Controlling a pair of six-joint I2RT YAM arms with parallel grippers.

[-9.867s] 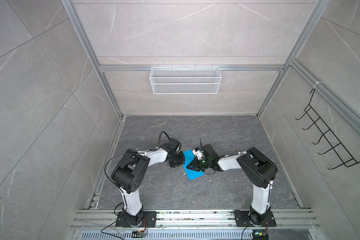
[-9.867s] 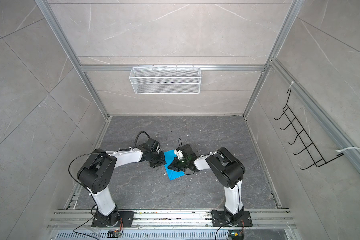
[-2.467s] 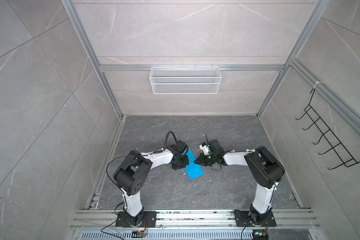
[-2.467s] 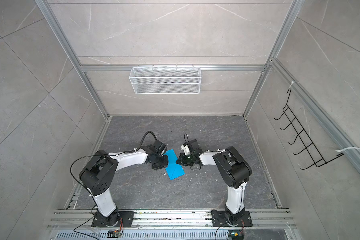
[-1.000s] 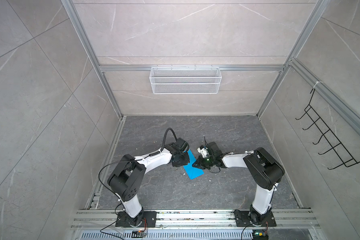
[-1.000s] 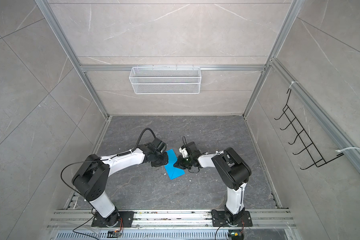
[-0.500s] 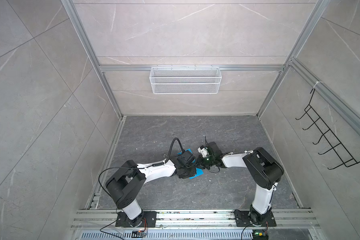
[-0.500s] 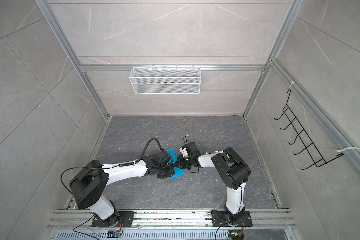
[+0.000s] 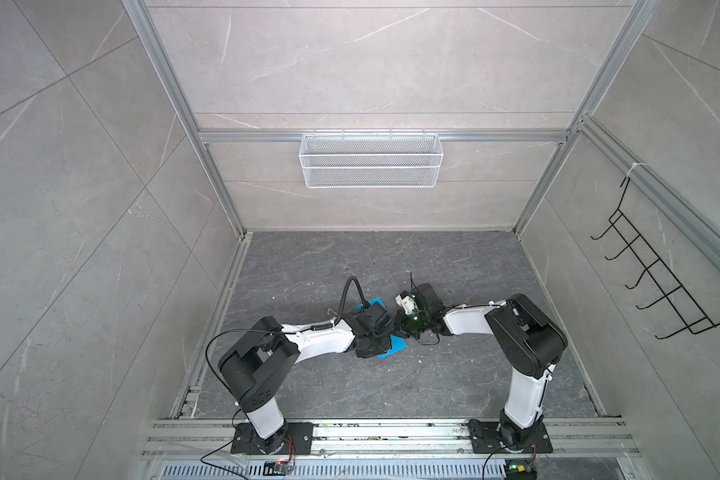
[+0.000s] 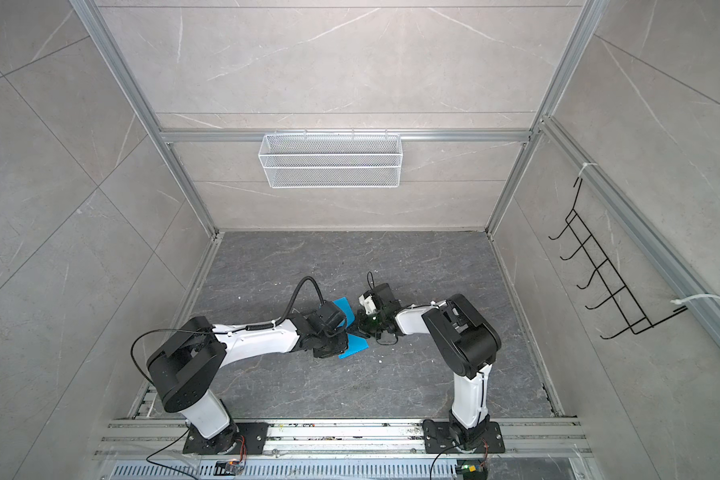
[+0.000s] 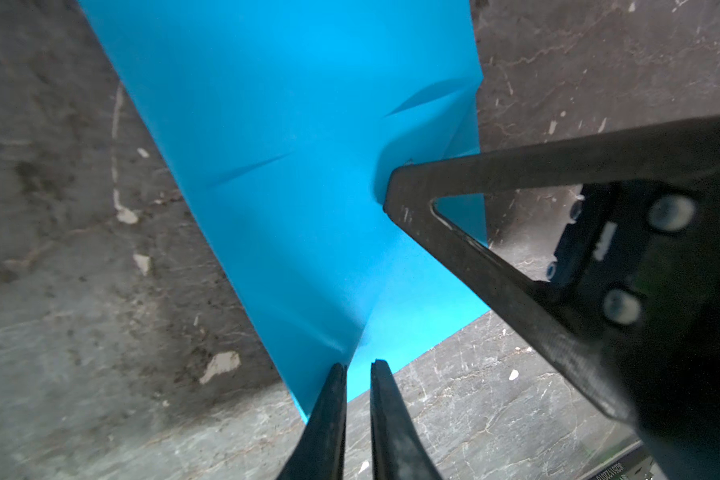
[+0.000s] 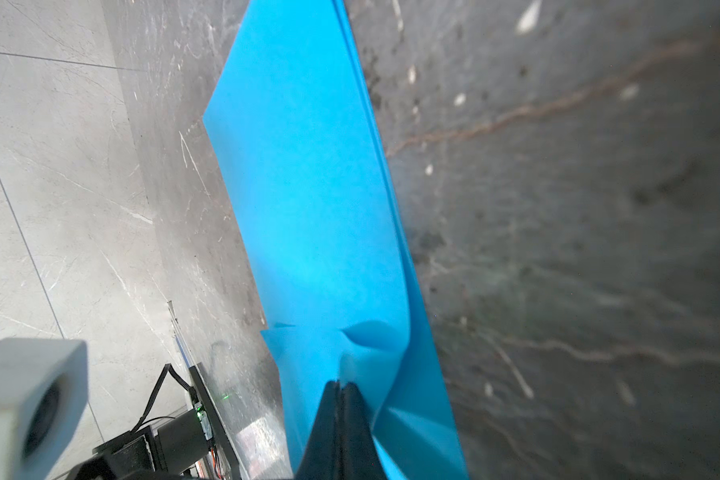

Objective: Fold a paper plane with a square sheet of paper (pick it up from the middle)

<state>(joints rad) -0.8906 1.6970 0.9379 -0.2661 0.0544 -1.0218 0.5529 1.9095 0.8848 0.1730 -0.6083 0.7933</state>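
As right arm (image 9: 470, 323) stretches low (elbow bent), jaws pinch paper (image 11: 308, 166).

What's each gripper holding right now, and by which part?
Right gripper pinches the folded blue paper at one long edge. Left gripper straddles its end edge, jaws slightly apart; grip unclear.

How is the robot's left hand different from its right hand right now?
The left hand has a thin gap between its fingers, but the right hand has its fingers pressed tight together. The left hand sits near a corner of the blue paper, while the right hand pinches it at an edge and puckers it. Both hands are black and pointed, and both are at the paper.
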